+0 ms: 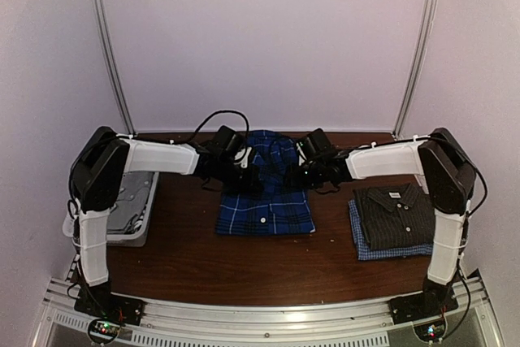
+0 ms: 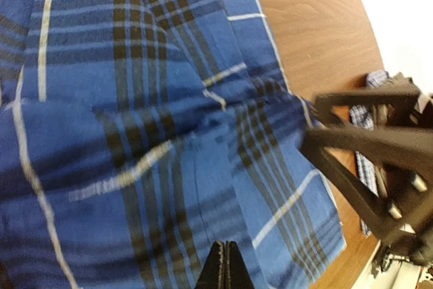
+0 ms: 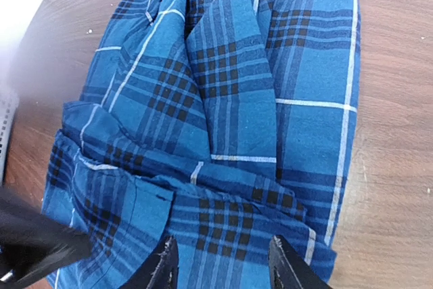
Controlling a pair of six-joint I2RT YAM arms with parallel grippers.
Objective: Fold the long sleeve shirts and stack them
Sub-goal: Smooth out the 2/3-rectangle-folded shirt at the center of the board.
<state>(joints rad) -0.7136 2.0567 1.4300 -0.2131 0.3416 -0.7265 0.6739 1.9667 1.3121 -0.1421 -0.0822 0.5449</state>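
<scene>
The blue plaid shirt (image 1: 266,209) lay at the middle of the table (image 1: 244,270), between the two arms. Its long axis ran from the near edge toward the far wall. The near half lay flat and squared; the far half was narrower and rumpled.

Left gripper (image 2: 225,270): clenched, tips pressed together at the shirt's left side. Whether any cloth was pinched could not be told.

Right gripper (image 3: 223,252): released, jaws standing apart over the shirt's right side, with cloth below them and nothing clearly caught.

Both grippers stood about halfway along the shirt's length, one at each long edge, facing each other across it. Neither arm was nearer to it.

The dark grey checked shirt (image 1: 398,210) lay folded on the pale blue shirt (image 1: 367,251), well to the right of the plaid one. In my judgement, the next fold would run across the long axis, and the carry to that stack would fall to the right arm, which stood nearer.
</scene>
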